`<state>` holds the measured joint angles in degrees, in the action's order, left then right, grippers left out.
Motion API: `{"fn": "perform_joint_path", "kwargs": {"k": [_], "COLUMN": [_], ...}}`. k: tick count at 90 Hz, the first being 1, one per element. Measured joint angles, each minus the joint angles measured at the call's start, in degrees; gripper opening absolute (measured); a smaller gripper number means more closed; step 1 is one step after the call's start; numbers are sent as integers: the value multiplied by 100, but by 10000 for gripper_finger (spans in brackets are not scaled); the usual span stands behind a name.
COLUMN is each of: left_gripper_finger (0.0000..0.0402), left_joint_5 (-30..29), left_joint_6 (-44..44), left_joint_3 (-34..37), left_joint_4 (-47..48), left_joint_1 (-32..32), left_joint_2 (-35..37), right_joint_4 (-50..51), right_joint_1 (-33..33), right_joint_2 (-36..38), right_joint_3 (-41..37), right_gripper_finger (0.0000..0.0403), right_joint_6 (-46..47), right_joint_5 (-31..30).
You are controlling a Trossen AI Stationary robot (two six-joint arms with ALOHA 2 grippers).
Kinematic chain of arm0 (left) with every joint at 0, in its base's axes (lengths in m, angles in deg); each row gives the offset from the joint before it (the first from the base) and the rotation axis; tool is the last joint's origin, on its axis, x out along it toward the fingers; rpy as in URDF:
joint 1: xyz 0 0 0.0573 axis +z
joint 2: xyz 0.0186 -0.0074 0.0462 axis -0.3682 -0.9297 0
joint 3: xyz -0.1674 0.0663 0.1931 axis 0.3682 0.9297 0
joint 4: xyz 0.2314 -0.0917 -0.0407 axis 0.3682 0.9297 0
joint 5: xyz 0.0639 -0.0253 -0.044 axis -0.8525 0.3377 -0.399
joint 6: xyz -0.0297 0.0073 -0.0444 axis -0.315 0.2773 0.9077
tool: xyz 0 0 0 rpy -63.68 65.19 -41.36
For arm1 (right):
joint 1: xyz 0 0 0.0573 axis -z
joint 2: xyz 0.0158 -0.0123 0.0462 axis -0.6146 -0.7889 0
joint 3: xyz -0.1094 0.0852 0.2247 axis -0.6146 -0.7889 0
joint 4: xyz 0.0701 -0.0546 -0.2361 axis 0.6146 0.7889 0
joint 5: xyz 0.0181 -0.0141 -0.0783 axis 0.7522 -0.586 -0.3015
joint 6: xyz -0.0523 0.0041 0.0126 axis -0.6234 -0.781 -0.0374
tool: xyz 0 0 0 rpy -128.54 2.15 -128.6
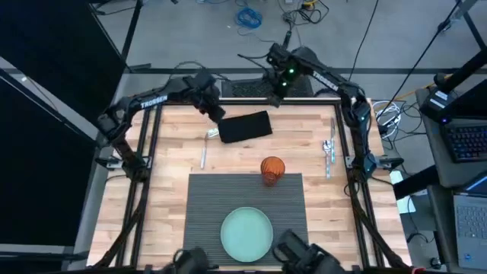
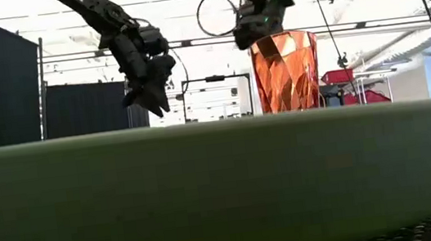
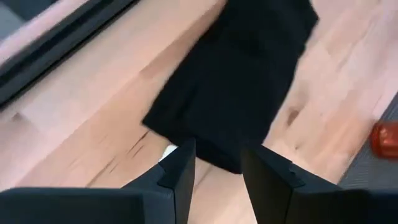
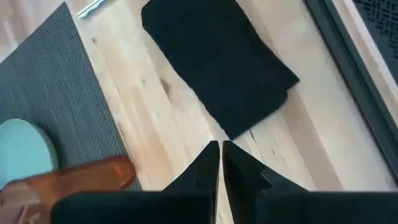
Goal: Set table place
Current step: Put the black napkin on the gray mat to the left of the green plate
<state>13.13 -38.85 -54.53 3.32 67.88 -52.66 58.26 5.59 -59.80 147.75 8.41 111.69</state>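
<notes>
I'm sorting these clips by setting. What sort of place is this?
Probably a robotics lab or workshop, not a home. The wooden table sits in a metal frame, loose cables lie on the floor, and laptops stand beside it.

Black napkin [image 1: 246, 127], orange cup [image 1: 272, 169], plate [image 1: 246, 234]

One placemat [image 1: 245, 204], one plate [image 1: 246, 234], one napkin [image 1: 245, 127], one glass [image 1: 272, 170].
</notes>
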Motion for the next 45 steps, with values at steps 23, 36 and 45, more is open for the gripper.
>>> {"fn": "perform_joint_path", "kwargs": {"k": [23,36,45], "left_gripper_finger": [113,127,139], "left_joint_5": [596,373,-38], "left_joint_6": [-905,-1860,-2152], "left_joint_3": [-1458,-1931,-2049], "left_joint_4": [1313,1624,1567], "left_joint_1": [327,163,45], "left_joint_2": [-1225,-1514,-1582], "right_joint_4": [134,237,201], "right_joint_1": [50,-30,-51], "right_joint_2": [340,342,347], "right_joint_3": [0,-4,-124], "right_gripper_finger": [64,103,129], "right_joint_6": [-17,-75,-127], "right_joint_5": [4,12,19]}}
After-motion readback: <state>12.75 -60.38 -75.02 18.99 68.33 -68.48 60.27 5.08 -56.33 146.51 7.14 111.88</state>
